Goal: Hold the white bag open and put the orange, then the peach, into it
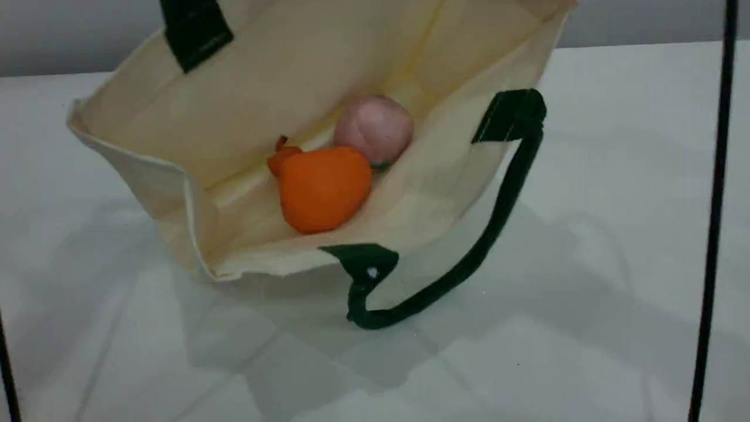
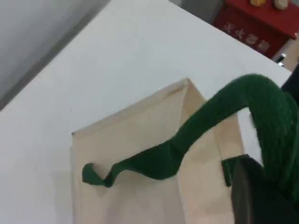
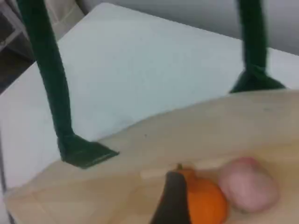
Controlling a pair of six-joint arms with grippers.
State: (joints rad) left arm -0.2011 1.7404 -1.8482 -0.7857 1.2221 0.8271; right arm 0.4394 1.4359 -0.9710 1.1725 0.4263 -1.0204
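White table (image 1: 586, 205) in front of me, plain and matte, with soft grey shadows (image 1: 351, 363) across its near part. Grey wall (image 1: 47, 35) behind the far edge. Thin black pole (image 1: 715, 205) stands upright near the right side of the scene view; a second black strip (image 1: 7, 375) cuts the bottom left corner. From my left wrist view, a red cabinet (image 2: 261, 28) sits past the table's far corner, with pale lettering (image 2: 243, 39) on its front, too blurred to read. Small yellowish items (image 2: 256, 2) are on top of it, unclear what. From my right wrist view, dark floor (image 3: 9, 70) lies off the table's left edge.
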